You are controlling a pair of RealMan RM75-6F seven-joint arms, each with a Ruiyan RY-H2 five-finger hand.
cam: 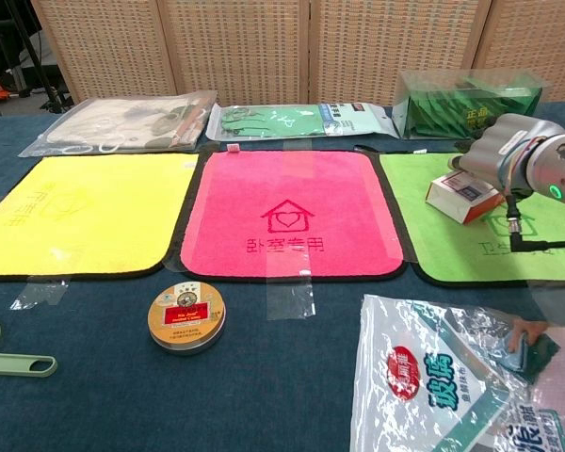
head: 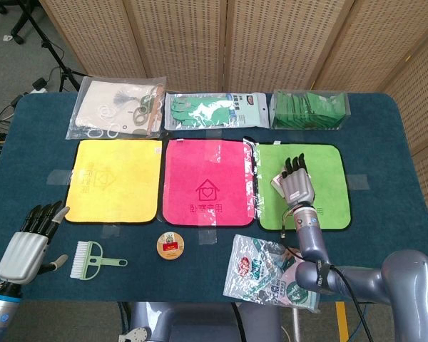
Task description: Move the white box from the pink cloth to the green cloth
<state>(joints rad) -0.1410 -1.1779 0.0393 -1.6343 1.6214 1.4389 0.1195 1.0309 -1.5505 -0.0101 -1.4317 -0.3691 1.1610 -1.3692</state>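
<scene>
Right hand (cam: 508, 155): fingers (head: 294, 168) wrapped on the white box (cam: 463, 196), gripping it from its far right side. Chest view shows the box low over the green cloth (cam: 471, 240), slightly tilted; cannot tell whether its underside touches the fabric. Head view puts the box at the left-centre of the green cloth, mostly hidden under the hand (only a pale corner shows).

Pink cloth (head: 208, 181) lies just left of the green one, a taped seam between them. Yellow cloth (head: 114, 179) further left again.

Left hand (head: 30, 242): at the near left desk (head: 43, 153) edge, holding nothing, fingers extended and close together, well apart from the task things.

Near edge of desk: small brush (head: 94, 259) beside the left hand, round tin (cam: 186, 317) in front of the pink cloth, printed plastic bag (cam: 457, 386) in front of the green cloth.

Far edge: clear bag of pale items (head: 118, 107), packet of green gloves (head: 210, 110), bag of green packets (head: 310, 109).
</scene>
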